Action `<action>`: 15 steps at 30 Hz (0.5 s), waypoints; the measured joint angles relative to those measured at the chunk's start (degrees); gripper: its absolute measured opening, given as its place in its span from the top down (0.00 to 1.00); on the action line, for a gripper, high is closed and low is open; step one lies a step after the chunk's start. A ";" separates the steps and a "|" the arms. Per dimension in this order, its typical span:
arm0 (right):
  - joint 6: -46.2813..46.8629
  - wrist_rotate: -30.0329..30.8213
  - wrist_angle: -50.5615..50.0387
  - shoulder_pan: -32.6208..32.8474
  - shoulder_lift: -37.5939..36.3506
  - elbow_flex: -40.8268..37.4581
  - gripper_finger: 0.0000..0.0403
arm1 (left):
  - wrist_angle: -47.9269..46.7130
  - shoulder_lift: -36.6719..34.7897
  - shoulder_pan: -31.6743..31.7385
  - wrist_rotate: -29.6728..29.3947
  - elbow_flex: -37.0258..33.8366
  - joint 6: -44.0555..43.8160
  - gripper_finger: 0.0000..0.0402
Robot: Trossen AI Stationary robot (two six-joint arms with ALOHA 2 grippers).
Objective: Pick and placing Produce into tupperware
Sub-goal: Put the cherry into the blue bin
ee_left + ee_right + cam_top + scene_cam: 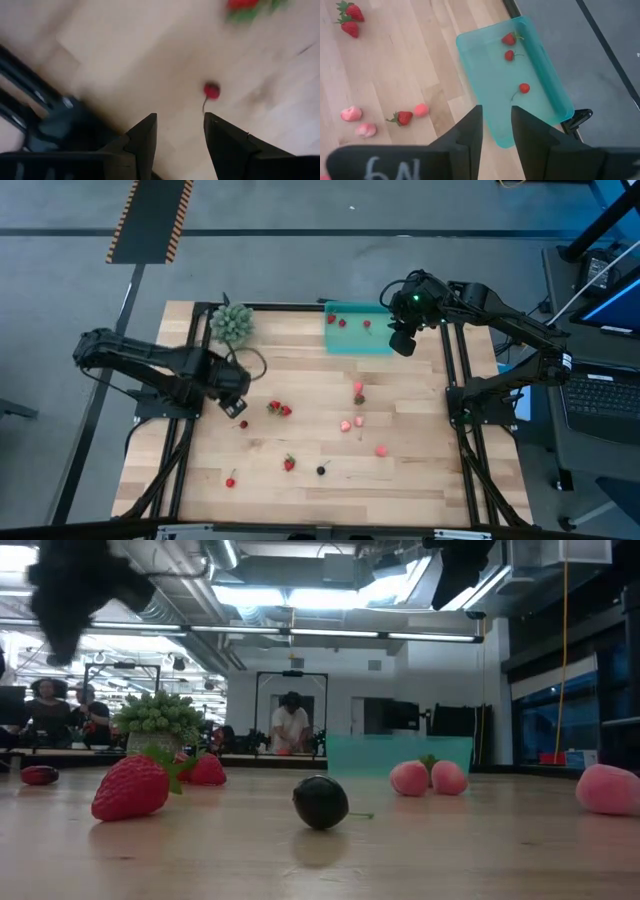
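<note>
Left wrist view: left pincer point(179, 131) parted, empty.

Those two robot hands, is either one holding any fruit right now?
No. The left hand is open above a small red cherry on the table; the right hand is open and empty over the teal tray.

I work in a robotics lab: my wooden desk point(300, 430) stands on grey floor with hazard tape point(150, 220) upper left, a keyboard point(600, 395) at right, exposed ceiling ducts point(190, 615) and people point(290, 725) at benches behind.
</note>
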 joint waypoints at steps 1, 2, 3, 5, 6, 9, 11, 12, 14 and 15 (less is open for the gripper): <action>0.00 0.00 0.08 0.00 0.00 0.00 0.74 | 0.55 0.00 -1.28 0.76 -1.52 -1.70 0.61; 0.00 0.00 0.19 0.00 0.00 0.00 0.74 | 1.52 0.06 -2.41 1.30 -2.90 -3.05 0.61; 0.00 0.00 0.28 0.00 0.00 0.00 0.74 | 3.36 0.13 -3.33 1.63 -4.26 -4.10 0.61; 0.14 0.00 0.68 0.00 0.00 0.00 0.74 | 7.05 0.19 -5.13 1.69 -6.62 -5.78 0.61; 0.19 0.00 1.03 0.00 0.00 0.00 0.74 | 9.42 0.15 -5.92 1.54 -7.74 -6.45 0.61; 0.21 0.00 1.14 0.00 0.00 0.00 0.74 | 17.68 0.20 -7.80 1.40 -10.93 -7.17 0.61; 0.34 0.00 1.12 0.00 0.00 0.00 0.74 | 21.74 0.56 -8.74 1.69 -12.50 -7.38 0.61; 0.36 0.00 1.13 0.00 0.00 0.00 0.74 | 22.75 0.62 -9.09 1.71 -13.21 -7.47 0.61; 0.39 0.00 1.11 0.00 0.00 0.00 0.74 | 23.29 0.99 -9.61 1.78 -14.22 -8.77 0.61; 0.39 0.02 1.13 0.00 0.00 0.00 0.74 | 23.42 1.32 -9.79 1.82 -14.67 -9.84 0.61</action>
